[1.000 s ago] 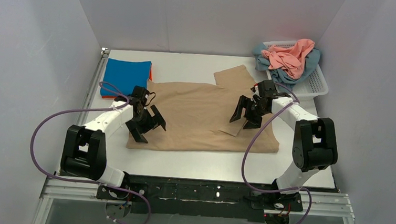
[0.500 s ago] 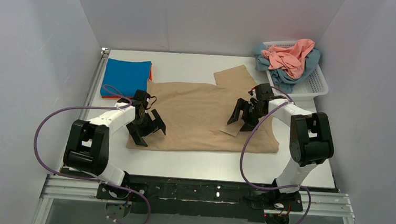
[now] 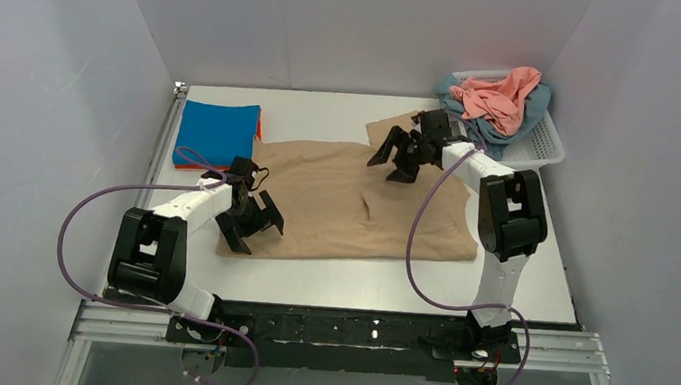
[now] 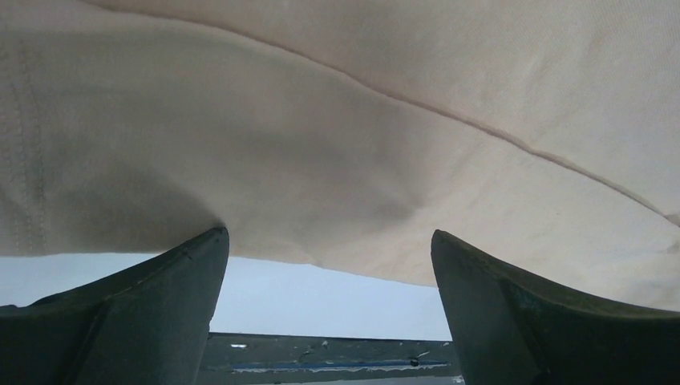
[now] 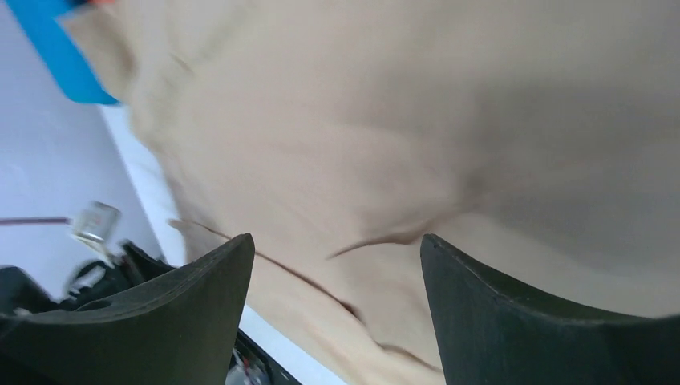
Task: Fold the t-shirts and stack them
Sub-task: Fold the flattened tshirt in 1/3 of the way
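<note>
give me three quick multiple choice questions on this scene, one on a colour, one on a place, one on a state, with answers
1. The spread t-shirt at mid-table is:
A. salmon-pink
B. tan-beige
C. teal-blue

2. The folded blue t-shirt lies:
A. at the far left of the table
B. at the near right corner
C. between the arm bases

3. The left end effector is:
A. shut on cloth
B. out of view
C. open

Answers:
1 B: the top view shows a flat tan-beige cloth at the middle.
2 A: the blue square sits by the far left edge in the top view.
3 C: in the left wrist view its jaws stand wide apart at the tan hem, gripping nothing.
</note>
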